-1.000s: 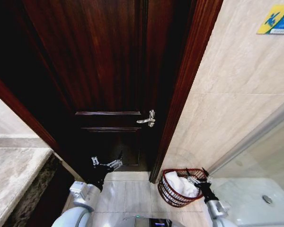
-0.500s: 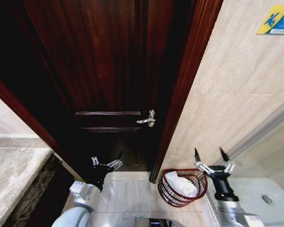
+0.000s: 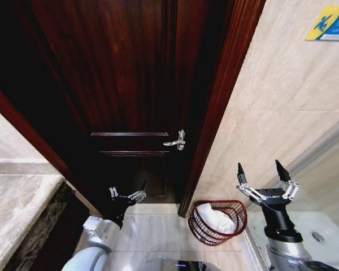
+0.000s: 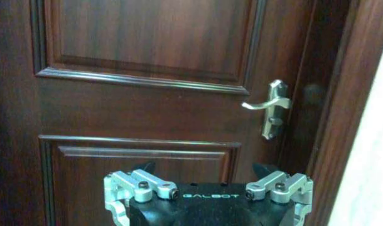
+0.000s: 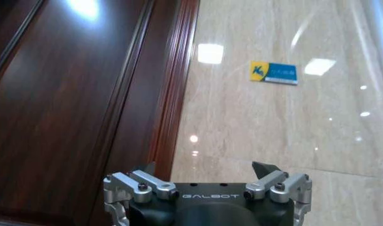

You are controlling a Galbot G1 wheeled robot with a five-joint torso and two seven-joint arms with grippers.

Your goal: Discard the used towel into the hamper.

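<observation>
In the head view, the left gripper is hanging low in front of the dark wooden door, its two fingers spread apart and holding nothing; the arm behind it is running off the lower edge of the picture. In the left wrist view the same gripper is showing only the dark tips of its fingers above the knuckle block, the rest being cut off at the frame's edge.

On the robot's right, the right gripper is hovering raised above and just to the right of the hamper, jaws released wide and empty, pointing up toward the pale tiled wall. The right wrist view is showing that gripper with only its fingertips clear of the housing.

The hamper, a reddish-brown wire basket, is sitting on the light floor tiles at the foot of the door frame, close against the wall. A white towel is lying inside it, bunched up, partly veiled by the wire wall.

At the far left a stone counter is being cut off by the frame. Farther off, a silver lever handle is sitting on the door, and a blue-and-yellow sign, its print too small to read, is clipped by the upper right corner.
</observation>
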